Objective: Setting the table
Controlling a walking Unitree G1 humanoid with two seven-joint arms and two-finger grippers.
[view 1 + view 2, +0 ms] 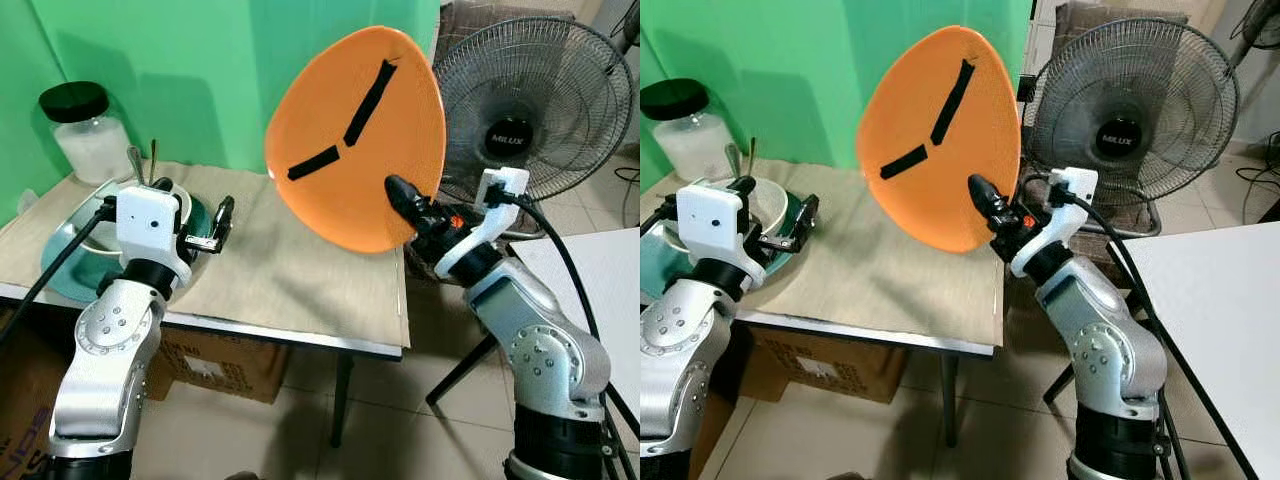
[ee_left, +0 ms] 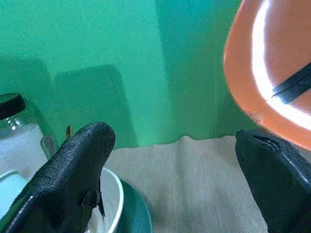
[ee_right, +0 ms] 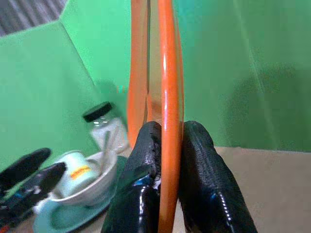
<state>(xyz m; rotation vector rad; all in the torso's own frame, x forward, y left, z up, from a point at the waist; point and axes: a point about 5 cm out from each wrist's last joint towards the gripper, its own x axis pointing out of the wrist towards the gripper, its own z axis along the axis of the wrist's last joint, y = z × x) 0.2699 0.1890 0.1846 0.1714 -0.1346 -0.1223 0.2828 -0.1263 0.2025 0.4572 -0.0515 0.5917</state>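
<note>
Right gripper [image 1: 400, 190] clamps orange plate [image 1: 355, 135] by lower rim, held on edge above table [image 1: 290, 270]. Looks stiff, light, slick; thin rim pinch may pivot. Left gripper [image 1: 222, 222] spread, nothing held, near bowl [image 1: 775, 205].

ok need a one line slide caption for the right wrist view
Right gripper pinching the rim of an upright orange plate, with stacked dishes and a jar behind.
</note>
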